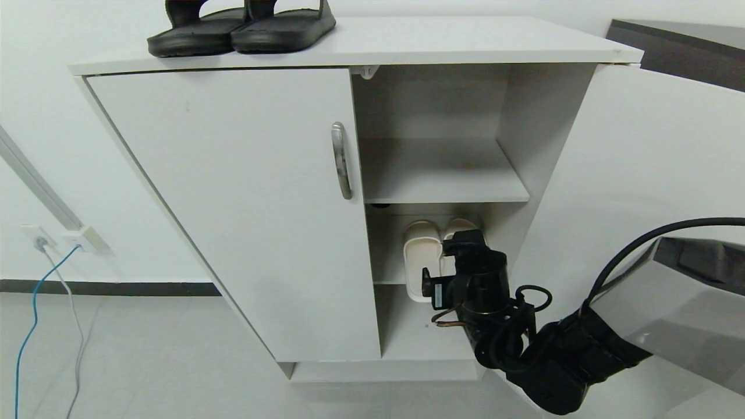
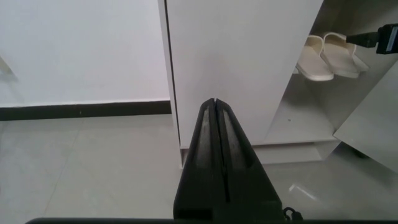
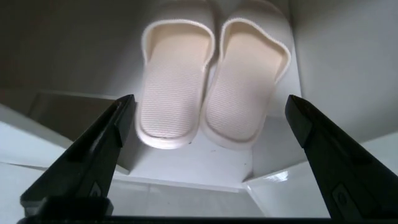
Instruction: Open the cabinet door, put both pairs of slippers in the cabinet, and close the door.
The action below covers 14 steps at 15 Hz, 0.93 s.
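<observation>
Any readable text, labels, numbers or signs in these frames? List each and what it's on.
None readable.
Cabinet door and its handle: plain, no label.
Black slippers on the cabinet top and white slippers inside: no print visible.
Wall socket: too small to tell any marking.

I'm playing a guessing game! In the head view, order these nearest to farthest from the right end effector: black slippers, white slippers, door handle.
1. white slippers, lower shelf, just beyond the right end effector.
2. door handle, on the shut left door.
3. black slippers, on the cabinet top.
</observation>
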Motion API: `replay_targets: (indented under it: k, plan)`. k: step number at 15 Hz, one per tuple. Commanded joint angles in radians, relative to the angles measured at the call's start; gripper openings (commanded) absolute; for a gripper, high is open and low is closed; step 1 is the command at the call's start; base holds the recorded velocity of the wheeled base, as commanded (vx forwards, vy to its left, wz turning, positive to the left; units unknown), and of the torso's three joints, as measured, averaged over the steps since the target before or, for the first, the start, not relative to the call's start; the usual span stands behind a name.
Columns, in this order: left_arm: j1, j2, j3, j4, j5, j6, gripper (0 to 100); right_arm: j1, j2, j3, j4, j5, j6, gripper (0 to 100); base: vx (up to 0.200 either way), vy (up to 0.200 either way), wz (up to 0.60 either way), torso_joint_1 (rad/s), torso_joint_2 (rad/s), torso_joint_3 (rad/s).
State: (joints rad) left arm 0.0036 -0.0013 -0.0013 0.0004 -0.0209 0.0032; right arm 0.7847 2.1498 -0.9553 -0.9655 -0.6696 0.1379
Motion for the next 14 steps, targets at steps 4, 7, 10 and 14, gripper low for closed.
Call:
replay_targets:
  k: [4, 7, 10, 14]
  plan:
    - [-0.001, 0.001, 0.000, 0.000, -0.001, 0.001, 0, 0.018, -0.013, 0.017, -0.001, 0.001, -0.001, 100, -0.050, 0.000, 0.00, -0.001, 0.00, 0.001]
    - [-0.001, 0.001, 0.000, 0.000, 0.002, -0.005, 0, 0.021, -0.027, 0.029, -0.001, -0.001, -0.001, 100, 0.000, 0.000, 0.00, 0.000, 0.00, 0.000]
    - [-0.001, 0.001, 0.000, 0.000, 0.001, -0.005, 0, 0.025, -0.037, 0.041, -0.001, -0.001, -0.003, 100, 0.000, 0.000, 0.00, 0.000, 0.00, 0.000]
    - [-0.001, 0.001, 0.000, 0.001, -0.001, -0.005, 0, 0.031, -0.037, 0.044, -0.001, -0.012, -0.004, 100, 0.000, 0.000, 0.00, 0.000, 0.00, 0.000]
